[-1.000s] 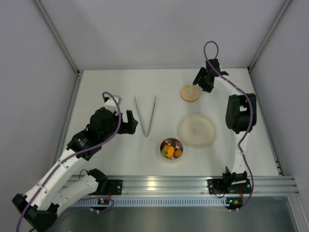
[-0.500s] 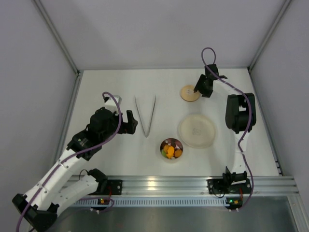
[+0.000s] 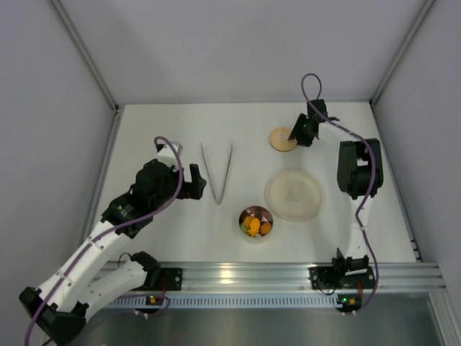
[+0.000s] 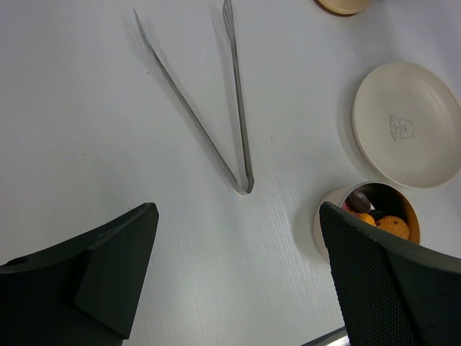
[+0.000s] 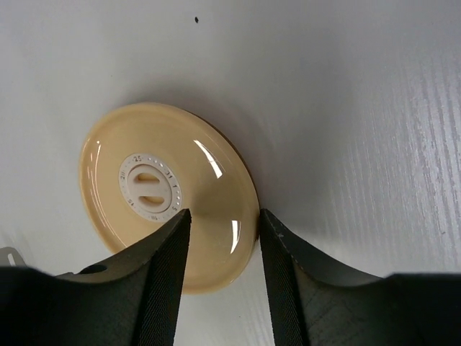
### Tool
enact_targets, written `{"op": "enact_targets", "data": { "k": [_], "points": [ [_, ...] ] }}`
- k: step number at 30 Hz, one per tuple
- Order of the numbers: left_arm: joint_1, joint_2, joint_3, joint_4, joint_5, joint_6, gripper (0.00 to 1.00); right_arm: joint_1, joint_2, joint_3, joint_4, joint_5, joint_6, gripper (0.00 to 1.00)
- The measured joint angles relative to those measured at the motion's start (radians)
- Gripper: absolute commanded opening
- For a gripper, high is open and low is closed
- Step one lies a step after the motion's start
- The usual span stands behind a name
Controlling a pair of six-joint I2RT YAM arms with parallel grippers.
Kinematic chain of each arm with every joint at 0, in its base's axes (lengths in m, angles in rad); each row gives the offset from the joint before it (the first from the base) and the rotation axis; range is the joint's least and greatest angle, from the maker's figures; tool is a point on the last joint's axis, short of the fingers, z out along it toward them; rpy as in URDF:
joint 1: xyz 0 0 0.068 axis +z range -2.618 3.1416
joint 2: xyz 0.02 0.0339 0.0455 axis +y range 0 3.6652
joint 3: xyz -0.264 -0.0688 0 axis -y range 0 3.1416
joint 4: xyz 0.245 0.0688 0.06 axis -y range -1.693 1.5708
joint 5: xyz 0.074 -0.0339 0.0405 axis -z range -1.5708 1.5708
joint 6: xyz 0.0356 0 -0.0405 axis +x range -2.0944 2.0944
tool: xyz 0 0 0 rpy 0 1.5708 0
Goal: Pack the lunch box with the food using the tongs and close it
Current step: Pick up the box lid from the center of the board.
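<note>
The lunch box (image 3: 256,234), a small steel cup near the front, holds the food (image 3: 255,223), orange bits and a dark piece (image 4: 380,218). Its tan lid (image 3: 280,140) lies at the back right. My right gripper (image 3: 297,135) is down on the lid (image 5: 169,194), still open but narrowing: one finger (image 5: 162,267) lies over the lid's face and the other (image 5: 288,267) sits against its rim. The tongs (image 3: 218,173) lie spread in a V on the table. My left gripper (image 3: 194,182) hovers open beside them, nothing between its fingers (image 4: 238,207).
A pale cream plate (image 3: 293,194) sits empty between the lid and the lunch box. Grey walls close in the table on the left, back and right. A metal rail (image 3: 230,275) runs along the near edge.
My right gripper has dropped onto the lid's right edge and its jaws have narrowed around the rim. The left arm has barely moved.
</note>
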Motion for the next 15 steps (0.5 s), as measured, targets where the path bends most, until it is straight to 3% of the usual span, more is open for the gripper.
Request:
{"op": "enact_targets", "data": {
  "k": [15],
  "points": [
    [0.0,0.0,0.0,0.0,0.0,0.0,0.99,-0.017,-0.046,-0.117,0.135,-0.066,0.06,0.02]
  ]
}}
